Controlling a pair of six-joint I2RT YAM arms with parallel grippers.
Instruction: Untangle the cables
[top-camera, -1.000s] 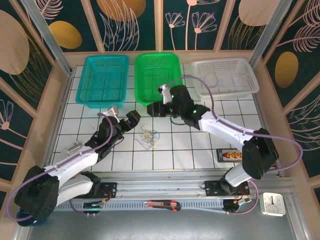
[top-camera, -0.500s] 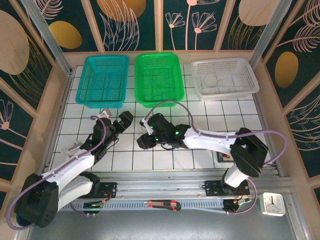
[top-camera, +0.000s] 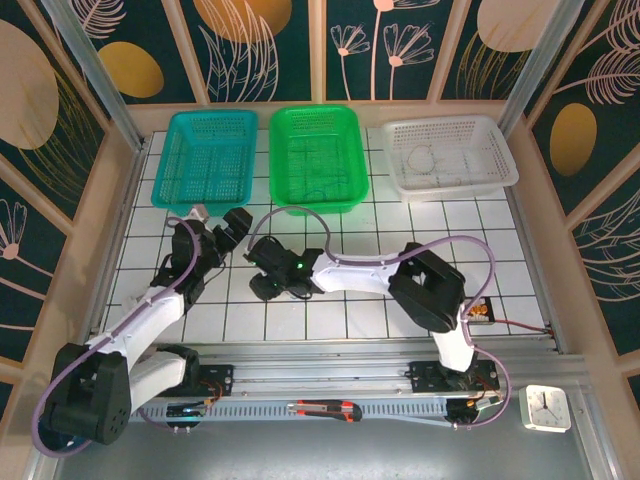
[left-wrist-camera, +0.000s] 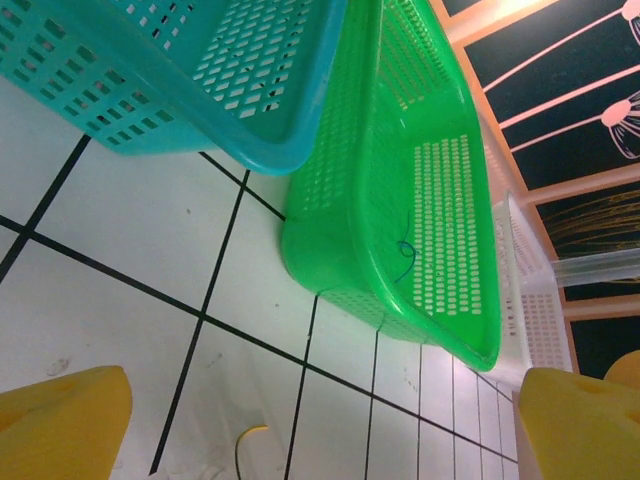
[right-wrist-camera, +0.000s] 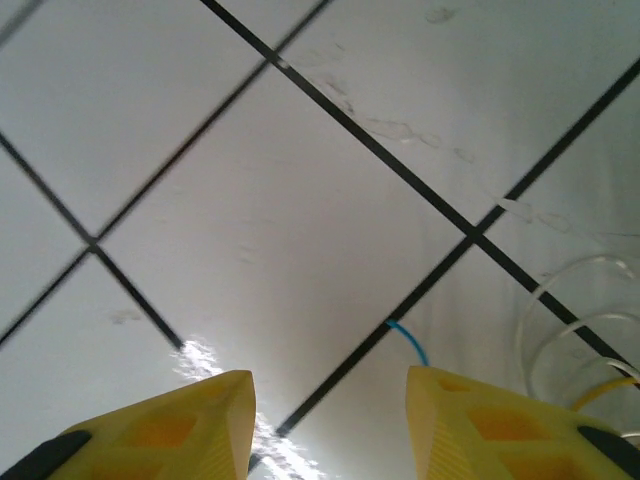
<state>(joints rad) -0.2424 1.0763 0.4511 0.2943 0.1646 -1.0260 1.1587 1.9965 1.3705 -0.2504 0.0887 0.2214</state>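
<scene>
Hovering low over the tiled table (top-camera: 350, 312), the right gripper (right-wrist-camera: 330, 425) is holding its yellow fingers (right-wrist-camera: 180, 430) apart, bare tile between them, pinching nothing. The cables (right-wrist-camera: 570, 330) are lying just beside one finger: white loops, a pale yellow strand, and a blue end (right-wrist-camera: 408, 342) poking toward the gap. The left gripper (left-wrist-camera: 320, 430) is standing spread wide and empty near the teal basket (left-wrist-camera: 150, 60) and green basket (left-wrist-camera: 340, 180). A dark blue cord (left-wrist-camera: 403, 255) is sitting inside the green basket. A white cord (top-camera: 420, 158) is lying in the white basket (top-camera: 505, 160).

Enclosed robot lab cell, gridded table (top-camera: 350, 318)
</scene>
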